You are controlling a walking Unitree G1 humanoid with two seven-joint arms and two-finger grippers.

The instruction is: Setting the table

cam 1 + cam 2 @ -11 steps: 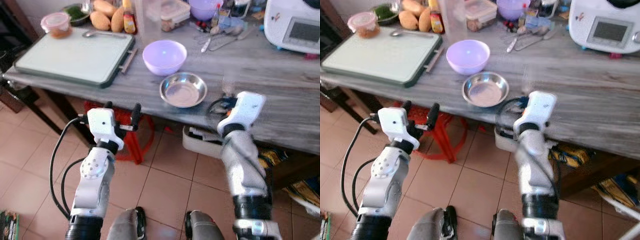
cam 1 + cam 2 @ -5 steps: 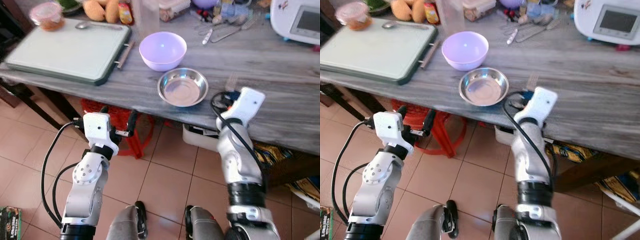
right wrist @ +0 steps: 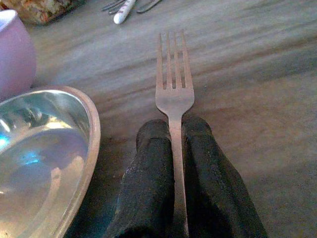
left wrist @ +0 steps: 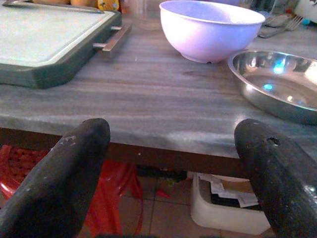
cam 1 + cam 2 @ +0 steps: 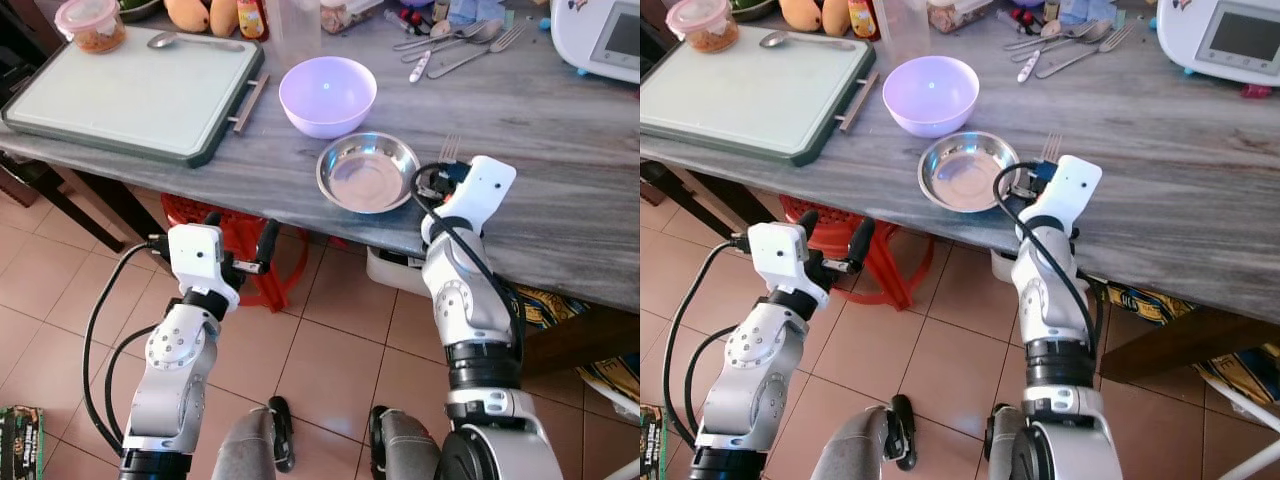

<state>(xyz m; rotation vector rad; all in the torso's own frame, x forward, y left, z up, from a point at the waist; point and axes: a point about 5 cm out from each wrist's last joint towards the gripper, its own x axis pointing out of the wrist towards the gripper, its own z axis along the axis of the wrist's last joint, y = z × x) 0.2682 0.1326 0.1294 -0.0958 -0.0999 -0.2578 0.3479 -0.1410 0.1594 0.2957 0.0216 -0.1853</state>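
A shiny steel bowl (image 5: 366, 172) sits near the front edge of the grey wooden table (image 5: 560, 190), with a lilac bowl (image 5: 327, 95) just behind it. My right gripper (image 3: 172, 130) is shut on the handle of a metal fork (image 3: 173, 84). The fork (image 5: 447, 150) points away from me, low over the tabletop just right of the steel bowl (image 3: 44, 158); contact with the table cannot be told. My left gripper (image 5: 240, 225) is open and holds nothing, slightly above table height in front of the table edge, facing the bowls (image 4: 213, 29).
A pale cutting board (image 5: 130, 90) with a spoon (image 5: 185, 40) and a red-lidded container (image 5: 90, 22) fills the table's left. Loose cutlery (image 5: 455, 40) and a white appliance (image 5: 600, 35) lie at the back right. A red stool (image 5: 245, 245) and white bin (image 5: 395, 272) stand under the table.
The view has shifted and sharpened. My right gripper has moved down slightly, keeping the fork beside the steel bowl. The left arm has hardly moved.
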